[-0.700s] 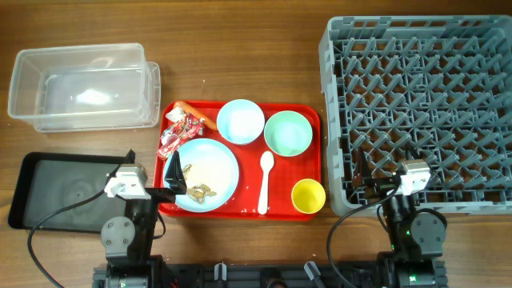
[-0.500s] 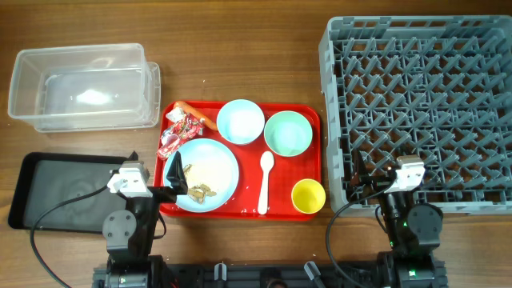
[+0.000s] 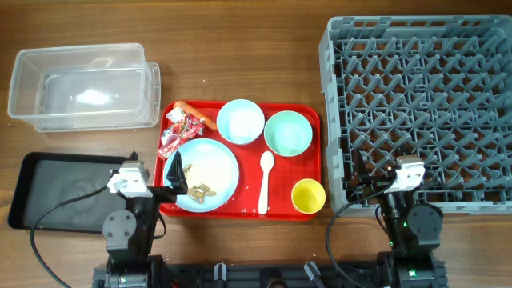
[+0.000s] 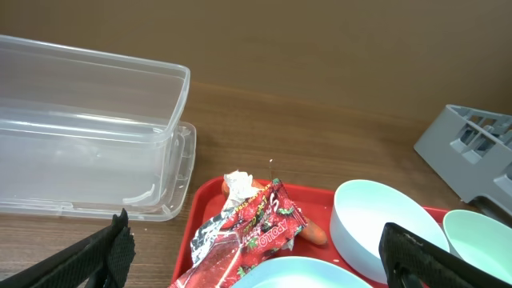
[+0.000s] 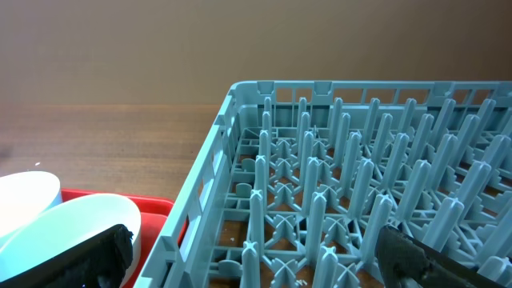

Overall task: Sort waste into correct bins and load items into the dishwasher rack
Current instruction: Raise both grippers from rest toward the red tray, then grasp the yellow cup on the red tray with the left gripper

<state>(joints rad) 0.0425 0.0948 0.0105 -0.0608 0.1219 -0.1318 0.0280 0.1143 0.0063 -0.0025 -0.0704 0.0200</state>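
Both arms sit at the near table edge. From the left wrist view my left gripper (image 4: 254,240) is spread wide with nothing between the fingers. It hangs over the left end of the red tray (image 3: 240,105), beside the pale blue plate (image 3: 216,164). My right gripper (image 5: 254,236) is also wide and empty, over the near-left corner of the dishwasher rack (image 3: 332,120), with the rack's left wall running up between its fingers.

All waste is on the red tray:
- The red-and-white wrapper (image 3: 178,134) lies at the far-left, its lower end over the plate's rim.
- The white tissue (image 4: 238,184) is tucked at the wrapper's top.
- The carrot piece (image 3: 192,111) is just behind the wrapper, partly hidden by it.
- The brownish food scraps (image 3: 200,190) lie on the plate's near side.

Dishes on the tray:
- The light blue bowl (image 3: 240,121) is at the far middle.
- The mint green bowl (image 3: 288,133) is just beside it on the right.
- The white spoon (image 3: 265,182) lies lengthwise right of the plate.
- The yellow cup (image 3: 308,196) stands upright at the near-right corner.

The clear tub (image 3: 16,88) is far-left, apart from the tray. The black tray (image 3: 48,172) is near-left, next to the left arm. A black cable (image 3: 64,212) crosses its near edge, and I cannot tell if it touches.
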